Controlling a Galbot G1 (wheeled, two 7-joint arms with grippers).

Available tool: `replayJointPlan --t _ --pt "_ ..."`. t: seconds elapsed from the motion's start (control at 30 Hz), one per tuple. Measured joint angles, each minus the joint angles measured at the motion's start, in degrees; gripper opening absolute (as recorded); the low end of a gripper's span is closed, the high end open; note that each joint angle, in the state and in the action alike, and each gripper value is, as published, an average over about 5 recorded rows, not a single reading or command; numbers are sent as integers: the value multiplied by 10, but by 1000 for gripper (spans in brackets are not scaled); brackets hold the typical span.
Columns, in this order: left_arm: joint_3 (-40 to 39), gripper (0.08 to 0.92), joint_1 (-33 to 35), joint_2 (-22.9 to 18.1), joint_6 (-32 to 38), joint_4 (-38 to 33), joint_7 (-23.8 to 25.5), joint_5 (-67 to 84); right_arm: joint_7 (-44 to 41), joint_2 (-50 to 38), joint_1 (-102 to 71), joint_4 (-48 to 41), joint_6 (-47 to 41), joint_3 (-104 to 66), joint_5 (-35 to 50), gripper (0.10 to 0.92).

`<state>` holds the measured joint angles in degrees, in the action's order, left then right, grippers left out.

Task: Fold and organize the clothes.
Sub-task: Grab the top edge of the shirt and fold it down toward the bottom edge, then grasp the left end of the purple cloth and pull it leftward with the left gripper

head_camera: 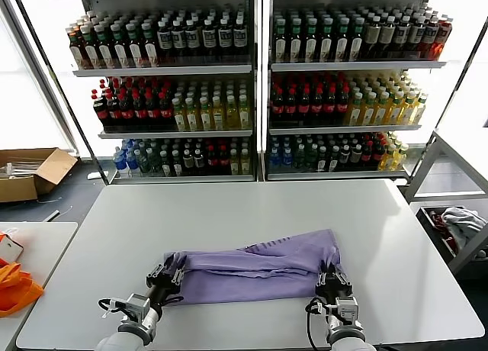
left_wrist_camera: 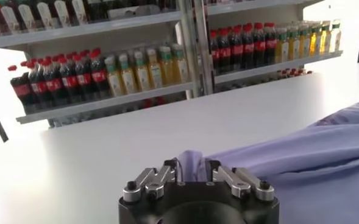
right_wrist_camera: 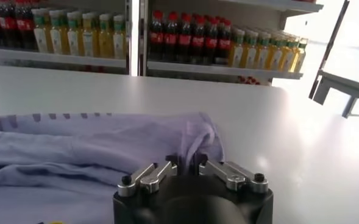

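Note:
A lavender T-shirt (head_camera: pixel 252 271), the clothes, lies folded into a long band across the near half of the white table (head_camera: pixel 244 206), with a strip of darker purple print along its far edge. My left gripper (head_camera: pixel 166 276) is at the band's left far corner. In the left wrist view its fingers (left_wrist_camera: pixel 193 169) stand apart with a raised fold of the shirt (left_wrist_camera: pixel 301 164) between them. My right gripper (head_camera: pixel 333 277) is midway along the right end, its fingers (right_wrist_camera: pixel 186 159) slightly apart around a bunched tuft of the shirt (right_wrist_camera: pixel 75 146).
Shelves of bottles (head_camera: pixel 252 84) stand behind the table. A small side table (head_camera: pixel 38 244) at the left carries an orange cloth (head_camera: pixel 15 286). A cardboard box (head_camera: pixel 30 172) lies on the floor, and a bin with cloth (head_camera: pixel 461 225) sits at the right.

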<state>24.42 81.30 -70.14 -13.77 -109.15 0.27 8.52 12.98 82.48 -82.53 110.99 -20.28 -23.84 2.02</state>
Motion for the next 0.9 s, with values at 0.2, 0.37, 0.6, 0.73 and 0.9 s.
replayJointPlan --t 0.2,0.37,0.6,0.73,0.9 --pt "5 574 7 -6 -7 -21 -8 -3 3 -7 -9 13 2 -11 8 545" --pt "10 712 13 -17 -16 -27 -18 -3 2 -17 -12 38 6 -17 26 693" --pt "16 820 19 -41 -34 -29 -36 8 1 -31 -9 71 9 -19 43 817" --pt "19 822 18 -53 -43 -26 -46 17 1 -35 -8 81 12 -19 50 822" --pt "26 823 17 -60 -53 -19 -55 34 1 -39 -4 91 14 -21 58 823"
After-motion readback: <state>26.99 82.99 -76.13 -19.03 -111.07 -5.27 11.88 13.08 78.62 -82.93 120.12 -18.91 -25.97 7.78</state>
